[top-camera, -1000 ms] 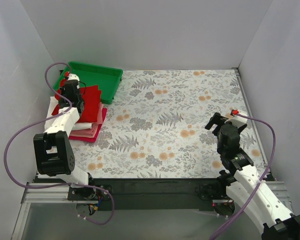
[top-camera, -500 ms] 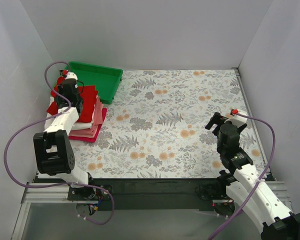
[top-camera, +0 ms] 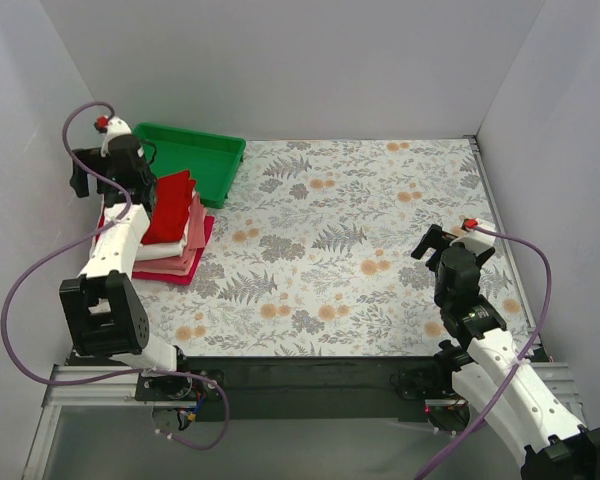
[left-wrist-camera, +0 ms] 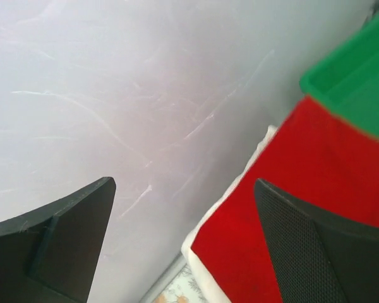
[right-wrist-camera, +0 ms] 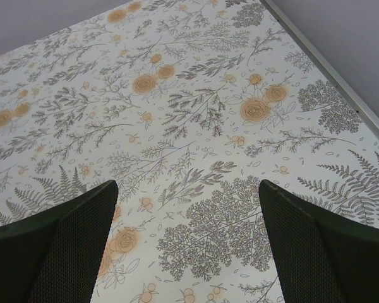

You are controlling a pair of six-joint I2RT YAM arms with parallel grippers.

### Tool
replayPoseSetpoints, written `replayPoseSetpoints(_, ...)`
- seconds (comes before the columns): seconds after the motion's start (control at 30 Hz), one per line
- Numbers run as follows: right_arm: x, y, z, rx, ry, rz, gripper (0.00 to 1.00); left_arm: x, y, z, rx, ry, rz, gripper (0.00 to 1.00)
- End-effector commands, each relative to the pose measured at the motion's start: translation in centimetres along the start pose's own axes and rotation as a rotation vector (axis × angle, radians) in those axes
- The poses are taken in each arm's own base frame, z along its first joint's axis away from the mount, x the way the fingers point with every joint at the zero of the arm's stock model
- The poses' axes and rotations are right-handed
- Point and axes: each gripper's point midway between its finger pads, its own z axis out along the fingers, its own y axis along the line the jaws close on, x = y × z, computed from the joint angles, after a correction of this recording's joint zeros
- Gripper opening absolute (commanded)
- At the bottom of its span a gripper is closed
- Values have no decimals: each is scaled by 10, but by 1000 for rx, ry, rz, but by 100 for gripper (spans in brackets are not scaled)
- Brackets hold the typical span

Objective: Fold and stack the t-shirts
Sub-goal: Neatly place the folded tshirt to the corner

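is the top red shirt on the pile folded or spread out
Folded: the top red t-shirt lies as a compact narrow block on the stack, with no sleeves spread out.

No writing, label, brand, number or sign could be read anywhere, whether on the t-shirts (top-camera: pixel 170 212), the green tray (top-camera: pixel 202 160) or the floral table cover (top-camera: pixel 380 200).

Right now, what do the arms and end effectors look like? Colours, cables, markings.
Left arm and right arm: white link shells, black joints and wrists. A looping purple cable runs along each, ending at a small red fitting near the wrist. End effector fingers are black wedges with a dotted texture. No readable markings.
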Motion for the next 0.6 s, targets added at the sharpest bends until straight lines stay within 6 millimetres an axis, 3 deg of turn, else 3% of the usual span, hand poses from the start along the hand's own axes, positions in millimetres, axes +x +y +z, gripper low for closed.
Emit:
replayPoseSetpoints(0.0, -11, -4, 0, 17, -51, 15, 98, -36, 34, -20, -72, 41, -264, 91)
replayPoseSetpoints(0.03, -12, -4, 0, 15, -53, 13, 98, -45, 19, -25, -5, 66, -402, 91)
replayPoseSetpoints(0.07, -12, -4, 0, 14, -55, 12, 98, -50, 14, -37, 67, 129, -413, 91)
replayPoseSetpoints(0.13, -13, -3, -2, 7, -58, 12, 98, -66, -25, -61, 239, 169, -531, 92)
replayPoseSetpoints(0.17, -14, -3, -2, 3, -58, 16, 98, -79, -50, -91, 353, 158, -522, 92)
replayPoseSetpoints(0.27, -15, 4, -3, -31, -50, 18, 98, -108, -93, -155, 588, 95, -587, 93)
replayPoseSetpoints(0.3, -14, 6, -3, -43, -41, 14, 98, -108, -121, -193, 713, 93, -565, 93)
replayPoseSetpoints(0.37, -8, 12, -4, -75, -13, 3, 98, -105, -150, -231, 843, 128, -610, 94)
replayPoseSetpoints(0.4, -8, 14, -4, -85, -5, 2, 98, -88, -172, -254, 898, 156, -568, 94)
replayPoseSetpoints(0.43, -4, 19, -4, -111, 14, -2, 98, -80, -184, -266, 922, 168, -552, 94)
replayPoseSetpoints(0.47, 2, 18, -5, -111, 41, -15, 98, -75, -199, -291, 971, 160, -535, 94)
replayPoseSetpoints(0.53, 4, 23, -7, -133, 64, -1, 98, -51, -221, -316, 1015, 173, -461, 94)
replayPoseSetpoints(0.57, 7, 25, -7, -143, 77, 4, 98, -46, -231, -342, 1072, 149, -441, 94)
